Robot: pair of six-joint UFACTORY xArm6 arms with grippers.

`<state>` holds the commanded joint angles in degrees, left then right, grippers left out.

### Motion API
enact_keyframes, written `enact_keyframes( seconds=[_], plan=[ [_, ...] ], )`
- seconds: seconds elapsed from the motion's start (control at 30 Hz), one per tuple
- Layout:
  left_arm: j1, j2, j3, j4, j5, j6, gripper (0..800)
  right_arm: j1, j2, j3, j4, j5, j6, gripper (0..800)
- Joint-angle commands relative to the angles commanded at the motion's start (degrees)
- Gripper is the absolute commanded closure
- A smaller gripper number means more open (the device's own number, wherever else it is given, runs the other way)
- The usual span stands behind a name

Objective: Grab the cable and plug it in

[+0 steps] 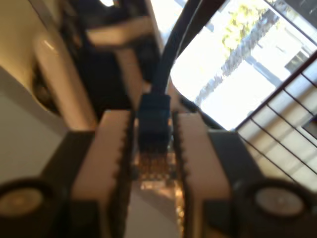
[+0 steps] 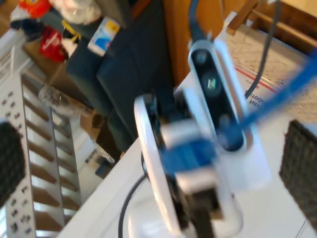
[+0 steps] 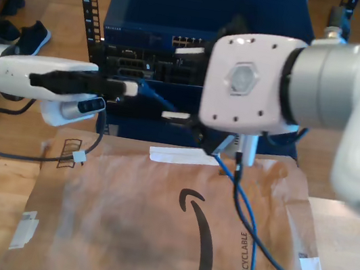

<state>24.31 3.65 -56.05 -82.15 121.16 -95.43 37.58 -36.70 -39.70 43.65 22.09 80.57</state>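
Clearly my first gripper (image 1: 152,148) pinching the cable (image 1: 166,59) plug, my second gripper's state unclear.

My first hand (image 1: 153,144) has its fingers closed tight; my second hand (image 2: 148,198) is blurred.

You are looking at one cable (image 3: 242,217): thin, bright blue, round in section; in the exterior view it runs from the arm end at that view's left (image 3: 147,92) across in front of the dark equipment rack, passes behind the large white arm housing, then drops over the brown paper sheet and trails off that view's bottom edge, right of centre. One plug (image 1: 154,136) shows in the first wrist view: translucent blue body, gold contacts visible at its tip, cord rising straight from its back; it sits upright, pinched between two pale toothed pads. The second wrist view is blurred; blue cord crosses it diagonally.
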Motion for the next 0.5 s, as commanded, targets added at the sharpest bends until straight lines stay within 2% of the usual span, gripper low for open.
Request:
enact_keyframes(
  seconds=[0.07, 0.2, 0.43, 0.5],
  plan=[
    [0.9, 1.4, -1.2, -0.4, 0.4, -0.3, 798, 1.6, 0.0, 0.4, -0.4, -1.4, 0.0, 149],
    [0.9, 2.5, -1.5, -0.4, 2.6, -0.7, 798, 1.8, 0.0, 1.0, -0.4, -1.6, 0.1, 216],
    [0.6, 2.5, -1.5, 0.1, 3.8, -1.6, 797, 2.5, 0.2, 0.6, -0.4, -1.7, 0.1, 222],
    [0.6, 2.4, -1.3, 0.2, 3.8, -1.7, 797, 2.8, 0.3, 0.5, -0.4, -2.1, 0.1, 245]
  ],
)
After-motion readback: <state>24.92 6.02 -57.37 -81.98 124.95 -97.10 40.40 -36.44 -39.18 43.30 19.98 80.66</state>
